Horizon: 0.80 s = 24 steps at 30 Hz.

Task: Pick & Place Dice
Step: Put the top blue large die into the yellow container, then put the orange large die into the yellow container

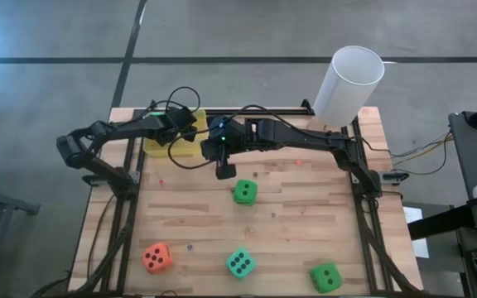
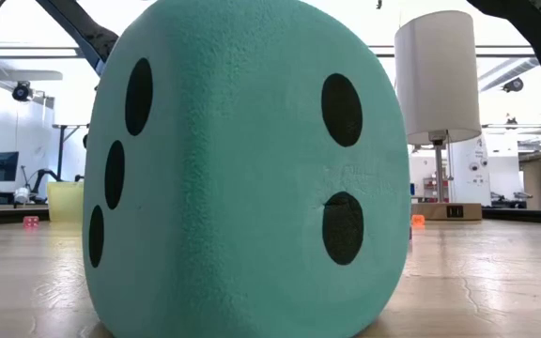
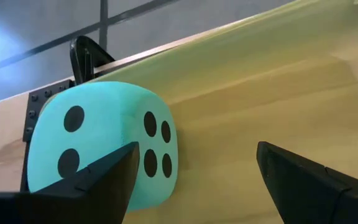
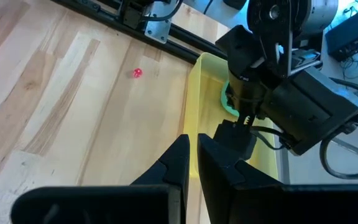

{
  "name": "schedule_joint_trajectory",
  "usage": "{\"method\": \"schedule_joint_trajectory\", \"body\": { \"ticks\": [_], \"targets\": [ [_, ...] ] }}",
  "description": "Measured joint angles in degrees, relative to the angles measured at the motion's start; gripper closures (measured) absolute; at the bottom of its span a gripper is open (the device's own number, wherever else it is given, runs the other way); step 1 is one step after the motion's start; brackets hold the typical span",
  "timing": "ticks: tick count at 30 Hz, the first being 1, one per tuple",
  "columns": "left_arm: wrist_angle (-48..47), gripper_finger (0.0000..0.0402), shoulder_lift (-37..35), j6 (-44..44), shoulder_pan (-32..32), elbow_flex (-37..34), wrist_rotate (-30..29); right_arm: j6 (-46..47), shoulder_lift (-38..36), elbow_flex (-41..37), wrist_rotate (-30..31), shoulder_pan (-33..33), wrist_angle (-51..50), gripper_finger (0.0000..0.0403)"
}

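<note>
A teal die (image 3: 98, 146) lies inside the translucent yellow tray (image 1: 166, 147) at the table's far left. My left gripper (image 3: 197, 149) reaches into the tray, open, with the die off to one side by one finger (image 3: 107, 177). On the table rest a green die (image 1: 244, 192) in the middle, an orange-red die (image 1: 156, 257) near left, a second teal die (image 1: 239, 263) near middle, and a second green die (image 1: 325, 277) near right. My right gripper (image 1: 224, 170) hangs shut above the table beside the tray, holding nothing. My left gripper stands open, slanting down into the tray. One finger (image 3: 107, 177) stands in front of the teal die's lower side (image 3: 148, 186). I cannot tell whether it touches the die. The die sits against the tray's wall.
A tall white cylinder (image 1: 350, 83) stands on a post at the far right corner. A tiny red bead (image 4: 138, 73) lies on the wood near the tray. Black frame rails (image 1: 122, 207) run along both side edges. The near teal die (image 2: 252, 169) fills the low view.
</note>
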Motion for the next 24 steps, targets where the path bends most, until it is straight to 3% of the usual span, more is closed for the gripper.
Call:
{"method": "schedule_joint_trajectory", "body": {
  "ticks": [14, 24],
  "targets": [
    [-0.5, 0.0086, -11.9, 3.1, -2.1, -0.1, 2.5, 1.2, -4.9, 0.0, 0.0, 0.4, -4.2, 0.0374],
    [-9.2, 0.0100, -22.1, 4.1, -11.1, -0.1, 5.6, 3.0, -10.0, -0.1, 0.0, 3.2, -13.6, 0.0374]
  ]
}}
